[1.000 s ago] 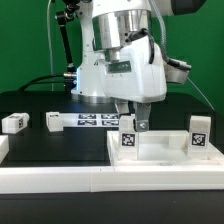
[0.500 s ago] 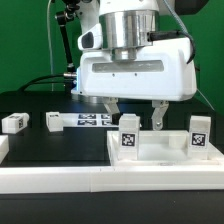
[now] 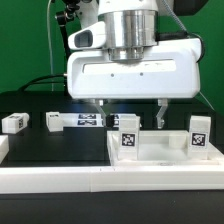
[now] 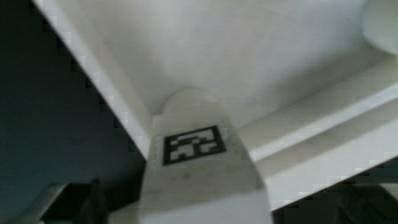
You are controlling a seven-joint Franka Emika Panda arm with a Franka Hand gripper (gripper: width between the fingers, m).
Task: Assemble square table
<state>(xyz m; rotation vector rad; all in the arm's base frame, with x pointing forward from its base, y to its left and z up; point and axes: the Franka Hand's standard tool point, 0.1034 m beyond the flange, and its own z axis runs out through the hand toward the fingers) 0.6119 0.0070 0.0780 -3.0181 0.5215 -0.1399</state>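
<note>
**Exterior view.** The pincer (image 3: 131, 116) hangs wide open, gripping nothing. Its fingers (image 3: 160, 114) flank the first leg (image 3: 129, 136) without touching it. That leg stands upright on the square tabletop slab (image 3: 165, 156), at 5 o'clock on the bench (image 3: 60, 146). A second leg (image 3: 199, 133) stands at 3 o'clock. A third leg (image 3: 13, 122) and a fourth leg (image 3: 52, 121) rest at 9 o'clock.

**Wrist view (blurred).** Apparently the first leg (image 4: 192, 150), tag facing the camera.

This is a robotics lab test rig. A white robot arm (image 3: 130, 72) hangs over a black surface (image 3: 60, 148) before a plain green backdrop (image 3: 25, 40). A marker board (image 3: 90, 121) lies flat, and the small white legs (image 3: 13, 122) carry black-and-white tags.
</note>
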